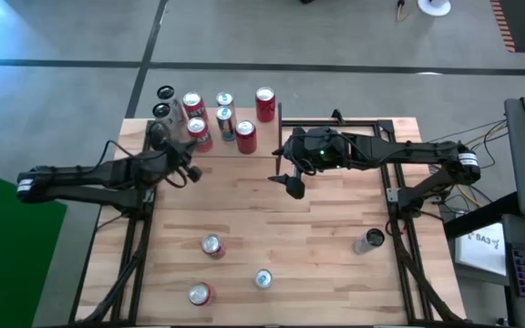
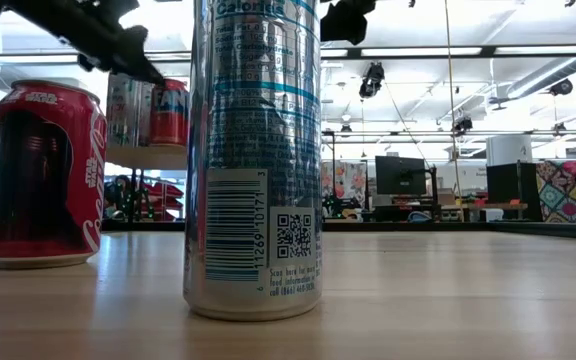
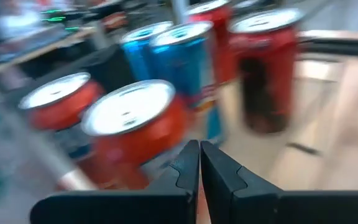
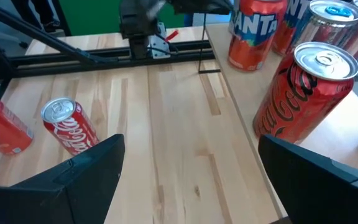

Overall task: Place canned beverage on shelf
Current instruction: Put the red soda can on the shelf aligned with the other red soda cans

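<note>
The shelf (image 1: 176, 148), a light wood board on thin black uprights, stands at the table's far left and carries several cans: red ones (image 1: 245, 137), blue-silver ones (image 1: 225, 121) and dark-topped ones (image 1: 161, 111). My left gripper (image 1: 190, 168) is shut and holds nothing. It hovers just off the shelf's near edge, pointing at a red can (image 3: 132, 134). My right gripper (image 4: 191, 180) hangs open and empty over the table's middle, right of the shelf. Two red cans (image 1: 211, 244) (image 1: 199, 293) and a blue-silver can (image 1: 262, 278) stand on their bases on the near tabletop.
A dark-topped can (image 1: 369, 240) stands near the table's right edge. Black frame rails (image 1: 399, 191) run along both sides and the far right. In the low view, the blue-silver can (image 2: 253, 150) and a red can (image 2: 43, 175) fill the foreground. Bare wood lies between the arms.
</note>
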Robot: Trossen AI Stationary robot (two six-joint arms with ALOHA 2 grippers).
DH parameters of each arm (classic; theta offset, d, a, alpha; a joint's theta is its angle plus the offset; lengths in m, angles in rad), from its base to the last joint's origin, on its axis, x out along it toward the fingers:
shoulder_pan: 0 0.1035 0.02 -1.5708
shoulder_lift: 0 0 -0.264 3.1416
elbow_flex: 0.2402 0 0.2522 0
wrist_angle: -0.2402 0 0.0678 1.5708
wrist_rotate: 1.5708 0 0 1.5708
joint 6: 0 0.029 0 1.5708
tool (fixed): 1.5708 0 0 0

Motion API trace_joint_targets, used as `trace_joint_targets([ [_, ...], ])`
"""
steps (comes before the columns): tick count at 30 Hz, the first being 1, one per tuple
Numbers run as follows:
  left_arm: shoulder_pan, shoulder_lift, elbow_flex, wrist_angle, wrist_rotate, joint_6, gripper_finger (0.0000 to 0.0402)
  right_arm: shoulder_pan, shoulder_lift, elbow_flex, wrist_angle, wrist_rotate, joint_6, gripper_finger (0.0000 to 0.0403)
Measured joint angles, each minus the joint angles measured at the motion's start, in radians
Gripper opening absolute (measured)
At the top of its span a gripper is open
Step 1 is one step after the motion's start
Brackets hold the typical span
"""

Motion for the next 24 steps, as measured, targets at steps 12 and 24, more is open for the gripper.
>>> trace_joint_targets([
  [12, 0.025, 0.041, 0.196, -0.042, 0.14, 0.147, 0.0, -0.001, -0.002, 0.0, -0.011, 0.001, -0.01, 0.0359],
  [24, 0.207, 0.275, 0.627, -0.609, 0.337, 0.171, 0.0, -0.09, -0.07, 0.037, -0.117, -0.006, 0.01, 0.0359],
])
